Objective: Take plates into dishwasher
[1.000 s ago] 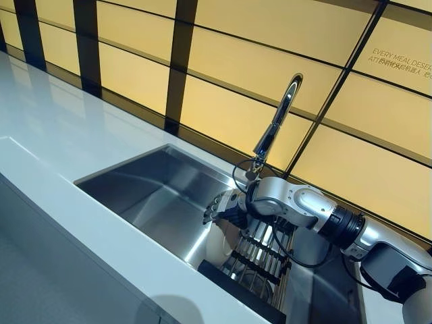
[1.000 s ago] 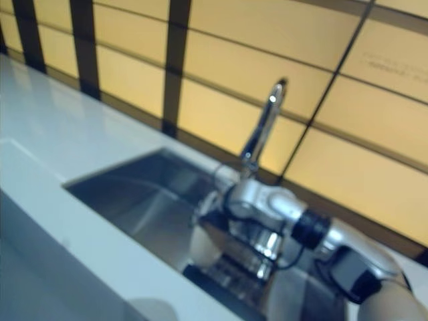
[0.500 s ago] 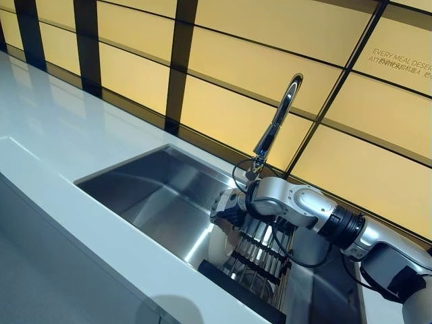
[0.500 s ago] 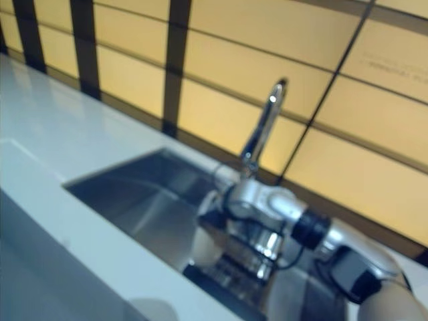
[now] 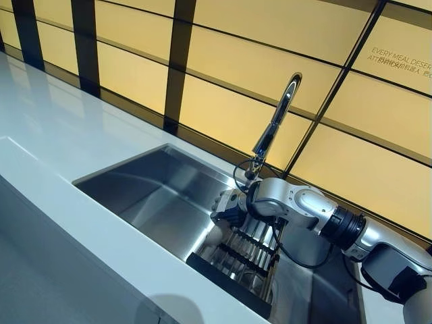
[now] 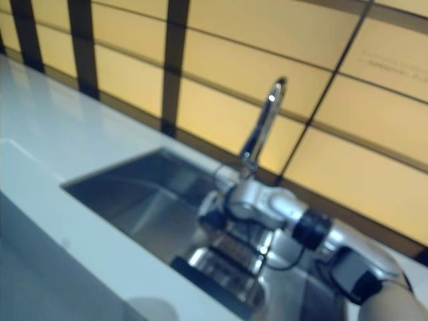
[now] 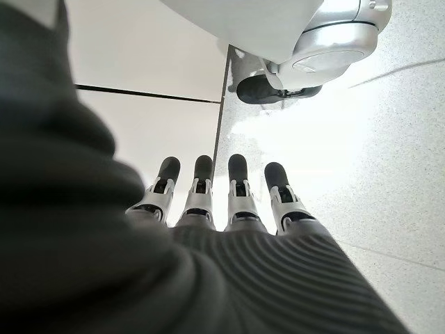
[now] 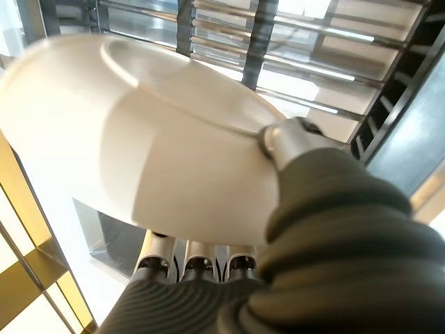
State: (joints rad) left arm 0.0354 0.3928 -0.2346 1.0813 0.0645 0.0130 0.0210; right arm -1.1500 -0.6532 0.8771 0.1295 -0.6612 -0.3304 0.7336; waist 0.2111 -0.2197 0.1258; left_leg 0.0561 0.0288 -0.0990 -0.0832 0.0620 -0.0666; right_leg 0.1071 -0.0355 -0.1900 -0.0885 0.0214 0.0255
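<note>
My right hand (image 5: 226, 206) reaches into the steel sink (image 5: 145, 192) and is shut on a white plate (image 8: 160, 146), with the thumb (image 8: 292, 139) on its rim and the fingers underneath. The plate is tilted, and its pale edge shows below the hand in the left eye view (image 5: 213, 236). It is held at the left end of a black dish rack (image 5: 233, 287) with metal bars that stands in the sink's right part. My left hand (image 7: 229, 202) shows only in its wrist view, with straight fingers over a pale floor, holding nothing.
A tall chrome faucet (image 5: 273, 128) rises just behind my right wrist. A white counter (image 5: 54, 148) surrounds the sink, with a front edge close to me. A yellow panelled wall with dark strips (image 5: 179, 61) stands behind.
The dish rack now sits further left in the sink. My right hand has drawn in slightly and less of the white plate shows below it.
</note>
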